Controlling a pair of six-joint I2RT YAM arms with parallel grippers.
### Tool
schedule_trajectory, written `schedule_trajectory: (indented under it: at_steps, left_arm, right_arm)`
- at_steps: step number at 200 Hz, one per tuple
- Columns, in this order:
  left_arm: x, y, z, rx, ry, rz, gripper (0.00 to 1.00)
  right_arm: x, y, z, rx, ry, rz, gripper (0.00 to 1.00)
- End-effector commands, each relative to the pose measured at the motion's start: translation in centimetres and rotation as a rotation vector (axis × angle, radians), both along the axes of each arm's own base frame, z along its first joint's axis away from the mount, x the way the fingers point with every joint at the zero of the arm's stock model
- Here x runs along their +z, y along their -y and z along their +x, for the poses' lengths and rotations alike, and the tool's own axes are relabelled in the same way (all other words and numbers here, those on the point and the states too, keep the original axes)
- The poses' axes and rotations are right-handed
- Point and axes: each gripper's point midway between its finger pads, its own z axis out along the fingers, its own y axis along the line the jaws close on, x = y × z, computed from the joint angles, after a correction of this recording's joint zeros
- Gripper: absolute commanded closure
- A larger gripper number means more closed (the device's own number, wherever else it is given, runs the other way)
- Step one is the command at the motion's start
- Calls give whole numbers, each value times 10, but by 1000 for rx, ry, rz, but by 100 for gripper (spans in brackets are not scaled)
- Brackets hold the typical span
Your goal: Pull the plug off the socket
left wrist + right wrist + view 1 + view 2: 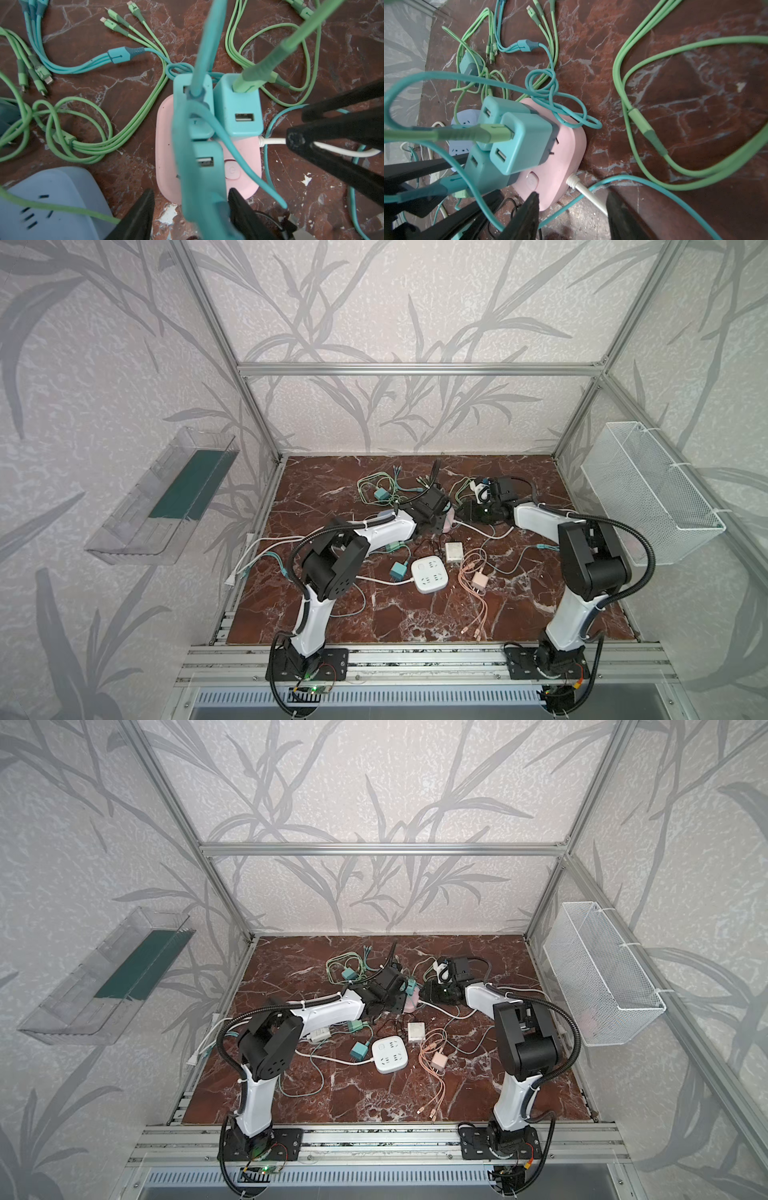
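The left hand (191,195) is sitting around a plug (207,149), grip unclear; the right hand (572,195) is sitting open by the socket (571,143).

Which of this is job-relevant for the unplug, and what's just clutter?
In play: pink socket, three teal plugs seated in it, left tool, right tool.

Lying about: white socket, lilac socket, pink charger, white adapter, loose green cables, wire basket.

Pale walls patterned with grey leaves (374,302); silver aluminium frame bars (415,369); red-brown white-veined marble floor (395,622); clear plastic bin (137,526) hung on the left wall; white wire-mesh basket (648,497) on the right.
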Motion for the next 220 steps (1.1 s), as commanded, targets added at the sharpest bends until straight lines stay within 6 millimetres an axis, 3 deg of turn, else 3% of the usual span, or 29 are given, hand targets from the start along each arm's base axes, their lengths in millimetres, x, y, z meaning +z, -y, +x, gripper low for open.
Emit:
schedule_trajectory:
  at_steps: [1, 56, 148, 220]
  left_arm:
    - [5, 7, 8, -2, 25, 0, 53]
    - [4, 11, 7, -20, 18, -2, 69]
    - [14, 23, 3, -38, 30, -38, 77]
    - [23, 28, 2, -54, 47, -60, 81]
  right_arm:
    - [1, -8, 1, 42, -15, 16, 48]
    - [-9, -17, 0, 104, -45, -29, 48]
    - [-27, -23, -3, 158, -81, -118, 48]
    - [-37, -17, -3, 151, -128, -159, 58]
